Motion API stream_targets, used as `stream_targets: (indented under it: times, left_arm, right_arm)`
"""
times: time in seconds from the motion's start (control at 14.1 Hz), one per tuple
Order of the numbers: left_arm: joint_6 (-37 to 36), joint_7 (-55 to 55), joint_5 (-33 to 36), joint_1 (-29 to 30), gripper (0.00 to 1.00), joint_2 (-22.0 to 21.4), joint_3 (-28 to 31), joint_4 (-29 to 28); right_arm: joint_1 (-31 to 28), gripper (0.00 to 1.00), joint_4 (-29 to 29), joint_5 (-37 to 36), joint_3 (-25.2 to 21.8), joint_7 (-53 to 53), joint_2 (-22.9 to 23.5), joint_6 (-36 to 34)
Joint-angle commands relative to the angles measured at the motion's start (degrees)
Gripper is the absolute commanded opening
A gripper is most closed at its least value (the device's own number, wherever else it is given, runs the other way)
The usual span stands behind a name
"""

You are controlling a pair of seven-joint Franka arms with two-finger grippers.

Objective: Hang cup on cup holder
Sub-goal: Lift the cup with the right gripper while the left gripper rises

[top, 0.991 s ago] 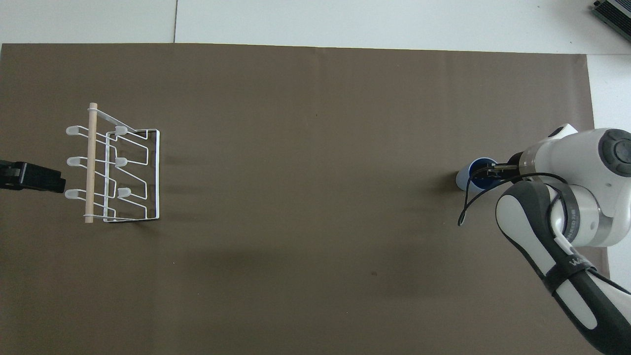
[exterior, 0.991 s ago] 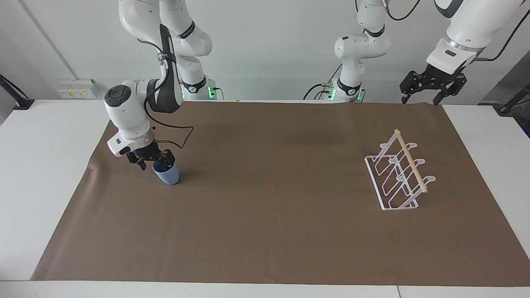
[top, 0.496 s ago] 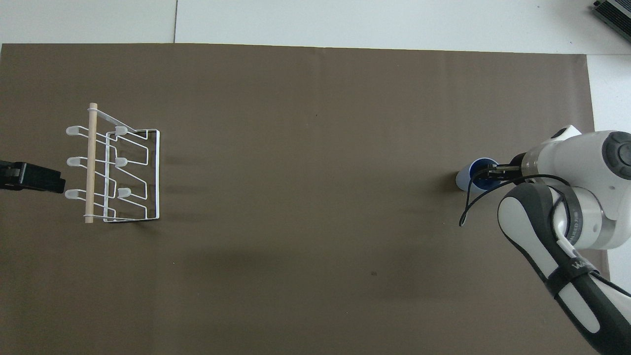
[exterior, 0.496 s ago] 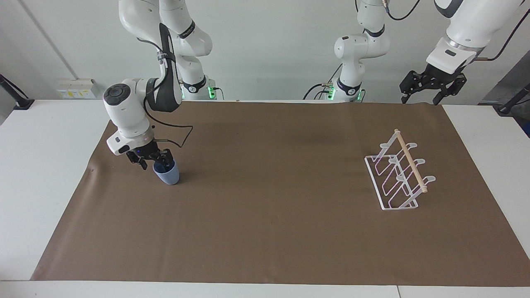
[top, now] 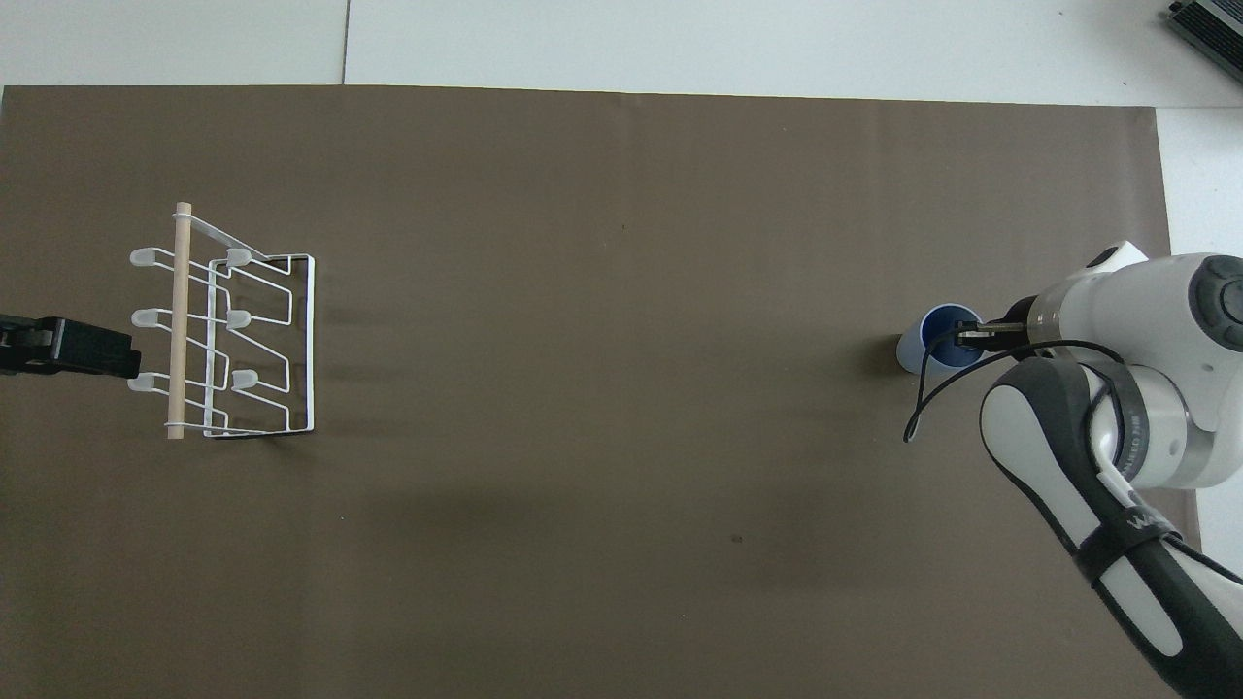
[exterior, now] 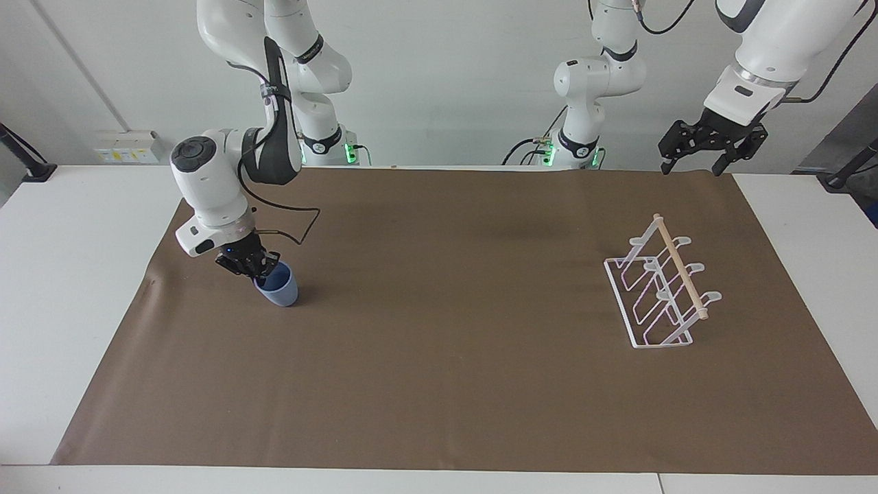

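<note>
Right end effector [exterior: 255, 267] pinching cup [exterior: 278, 287] rim; contact partly hidden.

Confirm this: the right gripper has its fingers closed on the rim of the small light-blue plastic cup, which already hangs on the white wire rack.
Wrong on one count: the right gripper does pinch the rim, but the small light-blue plastic cup stands on the brown mat, apart from the white wire rack, as the facing view shows.
</note>
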Motion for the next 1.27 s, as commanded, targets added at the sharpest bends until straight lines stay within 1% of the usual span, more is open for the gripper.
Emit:
stream_targets:
  times: [0.0,0.21,0.28,0.42,0.5,0.57,0.64,0.71,0.85,0.92,1.06,1.13,1.2]
  left_arm:
    - [2.2,-1.4,-3.6,0.4,1.0,-2.0,0.1,-2.8]
    - [2.5,-3.9,-8.1,0.6,1.0,-2.0,0.1,-2.9]
    - [2.4,-5.8,-10.0,0.7,1.0,-2.0,0.1,-3.1]
    - [2.6,-11.0,-14.4,0.8,1.0,-2.7,0.2,-4.5]
    - [2.8,-13.6,-16.6,0.8,1.0,-3.4,0.2,-5.6]
    - [3.6,-15.2,-19.9,0.9,1.0,-3.7,0.6,-6.8]
    - [4.5,-17.0,-23.8,1.0,1.0,-4.7,0.6,-8.5]
    - [5.7,-19.8,-27.1,1.0,1.0,-5.7,0.7,-10.7]
    - [7.6,-27.7,-31.7,0.9,1.0,-8.4,0.6,-15.3]
    - [9.0,-28.2,-34.1,0.8,1.0,-9.6,0.6,-17.5]
    - [11.1,-29.0,-41.5,1.0,1.0,-11.2,0.7,-20.6]
    - [11.9,-31.7,-44.8,1.0,1.0,-11.9,0.7,-21.8]
    - [13.0,-38.2,-46.6,0.9,1.0,-12.2,0.6,-22.3]
  right_arm:
    - [-0.3,0.0,-0.1,1.1,0.4,-0.1,-0.6,0.0]
    - [-0.3,0.0,2.6,1.3,0.4,-0.7,-0.4,-3.2]
    - [-0.1,0.0,4.1,3.6,0.4,-0.9,-0.5,-4.9]
    - [0.0,0.0,7.6,13.5,0.6,-2.8,-0.9,-9.1]
    - [0.1,0.0,8.7,16.6,0.6,-4.1,-1.0,-10.1]
    - [0.1,0.0,9.4,17.6,1.1,-6.2,-1.2,-10.6]
    - [0.1,0.0,10.7,17.8,2.6,-9.1,-1.3,-11.6]
    - [0.1,0.0,12.3,19.8,3.6,-10.8,-1.2,-13.7]
    - [0.1,0.0,14.8,29.3,5.4,-12.2,-1.4,-16.0]
    - [0.1,0.0,15.6,31.3,6.9,-12.5,-2.1,-16.2]
    - [0.1,0.0,16.4,32.2,9.1,-12.7,-2.8,-16.2]
    - [0.1,0.0,16.9,34.8,10.5,-12.7,-3.7,-16.1]
    - [0.1,0.0,17.3,37.9,11.6,-12.5,-4.2,-16.1]
